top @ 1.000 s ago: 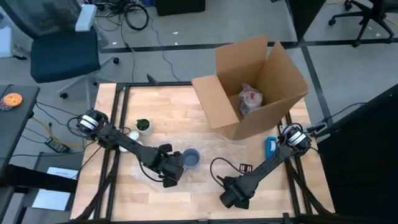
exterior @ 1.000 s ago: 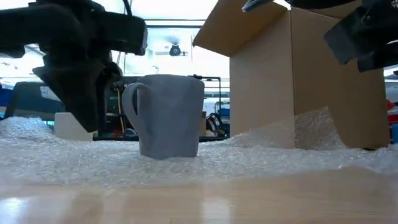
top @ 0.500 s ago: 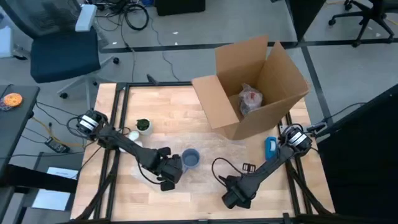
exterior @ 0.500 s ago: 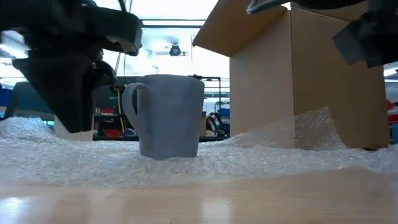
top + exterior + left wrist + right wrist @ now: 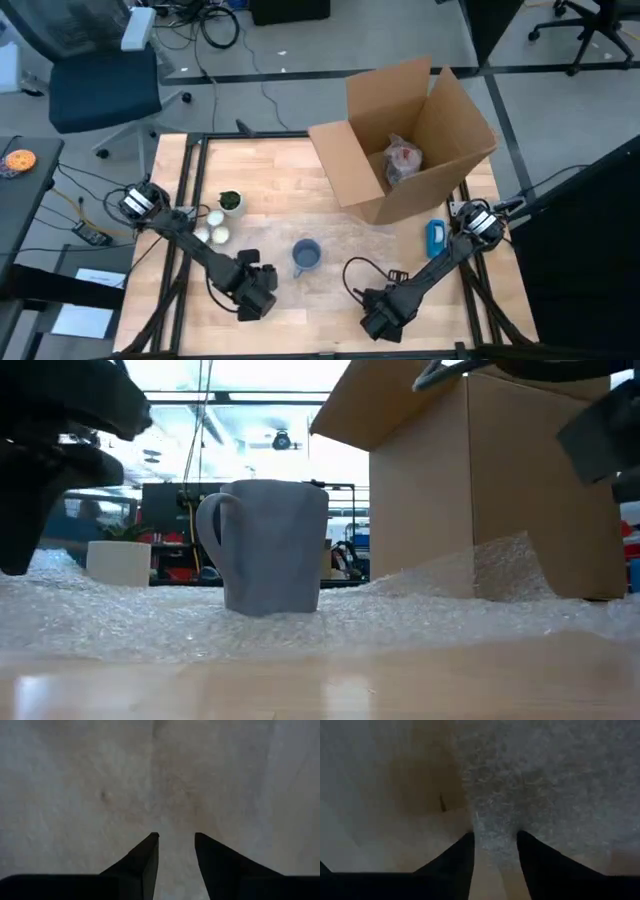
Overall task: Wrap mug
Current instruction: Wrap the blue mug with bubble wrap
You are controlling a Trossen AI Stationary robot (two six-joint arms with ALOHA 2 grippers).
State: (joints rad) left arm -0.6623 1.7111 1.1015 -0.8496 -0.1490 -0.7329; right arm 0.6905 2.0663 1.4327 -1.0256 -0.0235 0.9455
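A blue-grey mug [image 5: 306,255] stands upright on a sheet of bubble wrap [image 5: 335,238] spread over the table's middle; the low view shows the mug [image 5: 270,545] with its handle to the picture's left. My left gripper [image 5: 255,298] is open and points down over the wrap [image 5: 150,780], near and left of the mug. My right gripper [image 5: 383,318] is open and points down near the front edge. In its wrist view my right gripper [image 5: 495,840] has its fingers on either side of a strip of the wrap's edge [image 5: 492,827]. My right gripper points down with its open fingers astride the bubble wrap's near edge [image 5: 492,827], wrap on one side and bare wood on the other. I cannot tell whether the fingers touch the wrap. The wrap lies flat on the table.
An open cardboard box [image 5: 410,140] with a wrapped item inside stands at the far right. A small potted plant [image 5: 230,202] and two white items [image 5: 215,226] sit at the left. A blue object [image 5: 435,237] lies at the right edge.
My left gripper has drawn away from beside the mug toward the table's near left corner. My right gripper has shifted slightly toward the near edge. The mug has stayed in place.
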